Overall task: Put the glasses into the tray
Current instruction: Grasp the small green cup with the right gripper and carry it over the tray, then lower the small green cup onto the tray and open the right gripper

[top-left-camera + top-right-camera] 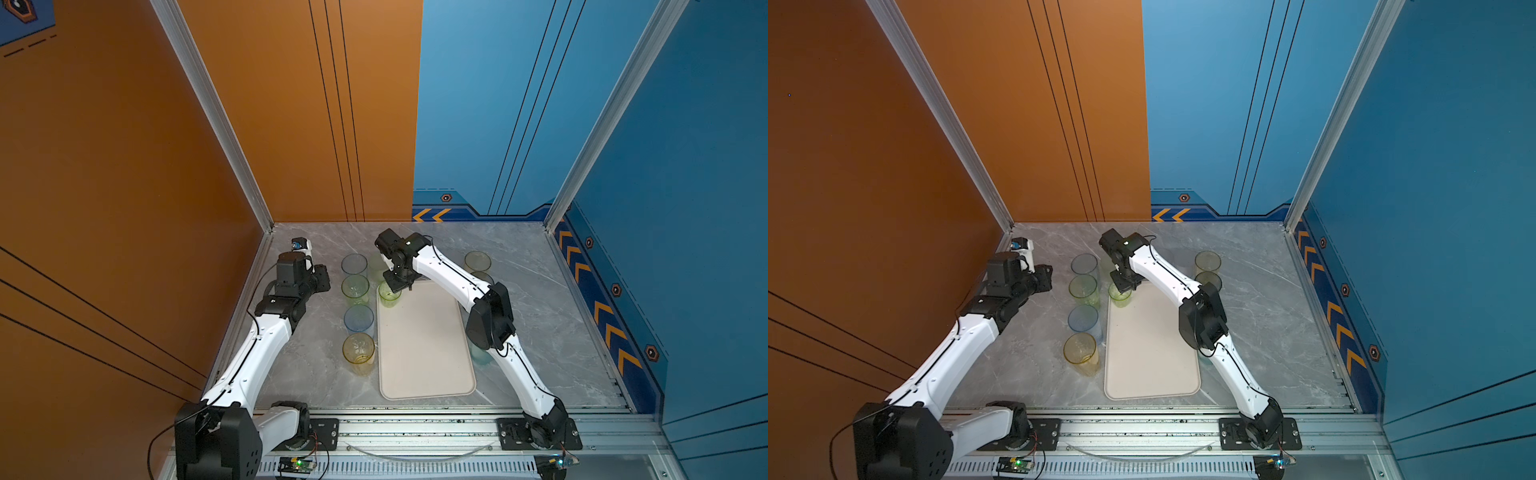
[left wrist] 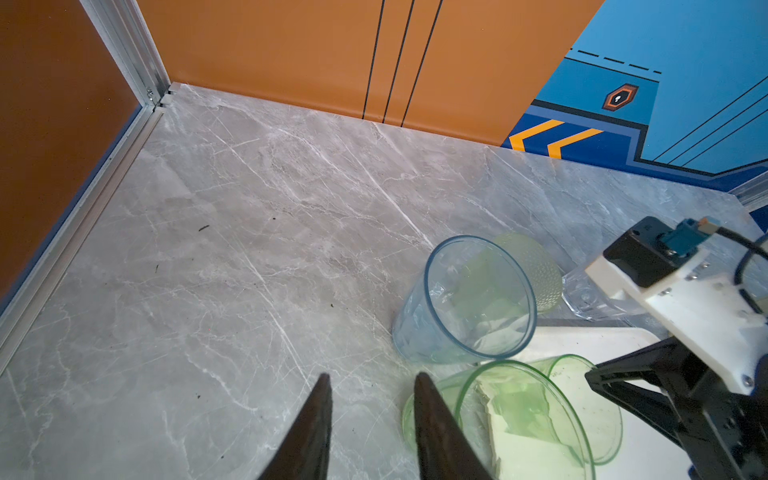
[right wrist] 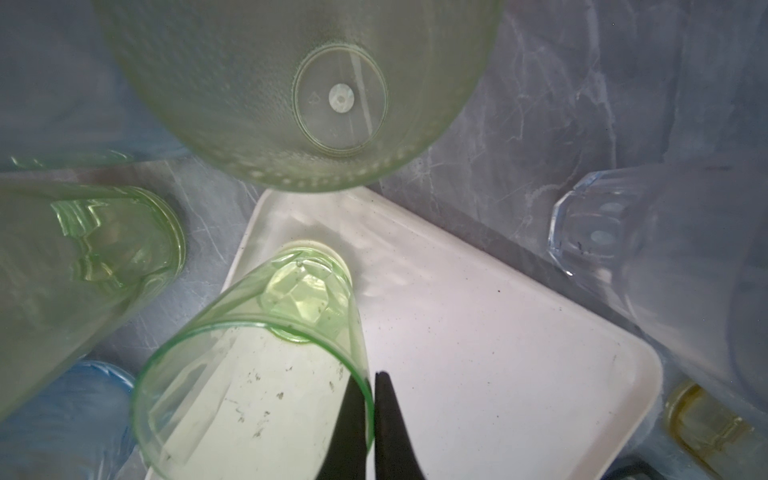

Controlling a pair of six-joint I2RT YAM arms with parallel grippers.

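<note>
The cream-white tray (image 1: 424, 353) lies in the middle of the table in both top views. My right gripper (image 3: 371, 386) is shut on the rim of a green glass (image 3: 249, 374), one finger inside and one outside. That glass (image 1: 390, 296) stands upright over the tray's far left corner (image 3: 266, 208); whether its base touches the tray I cannot tell. My left gripper (image 2: 370, 378) is open over bare table at the far left, with nothing between its fingers. A row of glasses runs left of the tray: grey-blue (image 1: 354, 264), green (image 1: 355, 286), blue (image 1: 358, 318) and yellow (image 1: 358, 348).
A frosted green glass (image 3: 291, 83) and a clear glass (image 3: 623, 232) stand just beyond the tray's far edge. An olive glass (image 1: 477, 261) and a smoky one (image 1: 483, 277) stand at the far right, partly behind the right arm. Walls close the table on three sides.
</note>
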